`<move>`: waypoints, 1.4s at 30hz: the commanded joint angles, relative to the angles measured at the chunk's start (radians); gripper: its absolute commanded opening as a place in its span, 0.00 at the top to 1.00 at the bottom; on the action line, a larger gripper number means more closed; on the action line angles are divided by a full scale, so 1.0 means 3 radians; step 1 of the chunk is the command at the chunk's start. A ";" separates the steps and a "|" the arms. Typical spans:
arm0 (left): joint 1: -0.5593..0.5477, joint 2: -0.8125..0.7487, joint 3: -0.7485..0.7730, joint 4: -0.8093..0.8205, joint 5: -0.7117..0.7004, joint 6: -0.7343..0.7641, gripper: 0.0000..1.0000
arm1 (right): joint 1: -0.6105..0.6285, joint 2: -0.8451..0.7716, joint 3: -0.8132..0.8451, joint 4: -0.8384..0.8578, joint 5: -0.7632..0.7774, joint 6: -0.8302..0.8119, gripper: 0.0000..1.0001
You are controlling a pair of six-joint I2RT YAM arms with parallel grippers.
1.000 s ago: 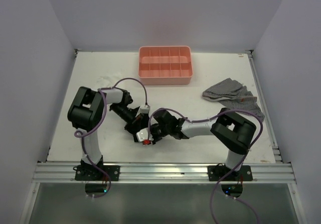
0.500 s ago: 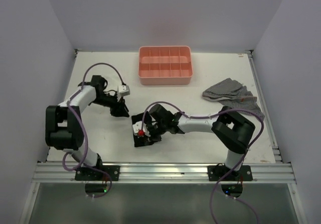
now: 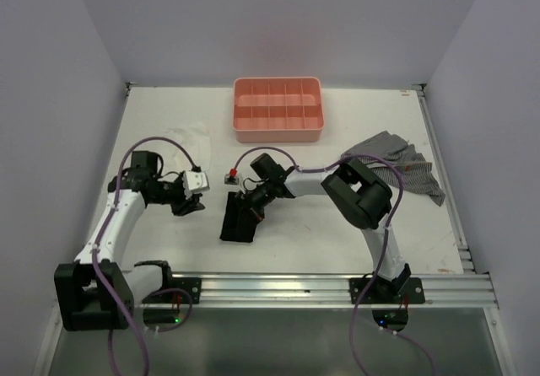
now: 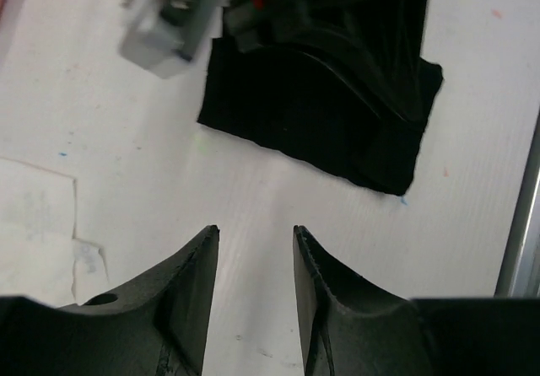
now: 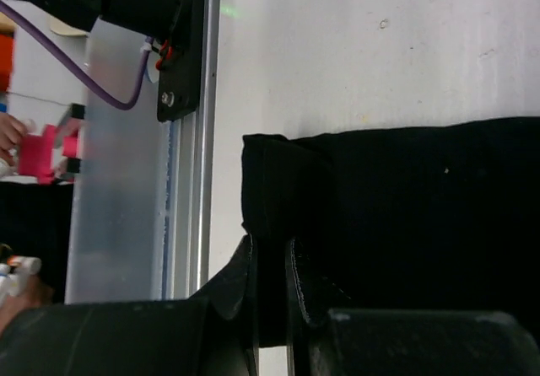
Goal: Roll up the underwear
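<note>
The black underwear [image 3: 238,224] lies as a folded strip on the white table, near the front centre. My right gripper [image 3: 245,201] is at its near end, and in the right wrist view the gripper [image 5: 270,254] is shut on a folded edge of the underwear [image 5: 405,190]. My left gripper [image 3: 189,205] is to the left of the underwear, apart from it. In the left wrist view it [image 4: 253,234] is open and empty over bare table, with the underwear [image 4: 337,115] ahead of it.
A pink tray [image 3: 278,128] with compartments stands at the back centre. A grey checked cloth [image 3: 390,158] lies at the right. A thin white cloth [image 3: 182,131] lies at the back left, and its edge shows in the left wrist view [image 4: 34,220]. A metal rail [image 3: 278,287] runs along the front edge.
My left gripper has let go, moved left away from the underwear and opened. My right gripper has turned in place, still holding the fabric edge.
</note>
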 commanded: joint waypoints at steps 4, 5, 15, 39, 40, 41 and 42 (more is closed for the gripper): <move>-0.0712 -0.0598 -0.0538 -0.0075 -0.0386 0.0435 0.55 | -0.0114 0.0301 -0.0072 0.0295 0.0058 0.0514 1.00; -0.0820 -0.0640 -0.0640 -0.0003 -0.0457 0.0379 0.54 | -0.0119 0.0307 -0.0092 0.0402 0.0052 0.0570 1.00; -0.1859 -0.0273 -0.0795 0.0754 -0.0785 -0.0056 0.53 | -0.0160 0.0245 -0.0445 0.1067 0.0124 0.0755 1.00; -0.2177 0.1588 -0.0166 0.0248 -0.0878 -0.0301 1.00 | -0.0885 -0.0715 -0.0251 -0.0382 0.0568 -0.0179 0.26; -0.2176 0.1686 -0.0034 0.0203 -0.0852 -0.0362 1.00 | -0.0942 -0.0827 -0.0246 -0.0470 0.0594 -0.0327 0.27; -0.2171 0.1778 0.0043 0.0126 -0.0832 -0.0409 1.00 | -0.1059 -0.0899 -0.0251 -0.0568 0.0630 -0.0405 0.29; -0.2141 0.1966 0.0115 0.0075 -0.0791 -0.0445 1.00 | -0.1105 -0.0966 -0.0261 -0.0736 0.0656 -0.0482 0.30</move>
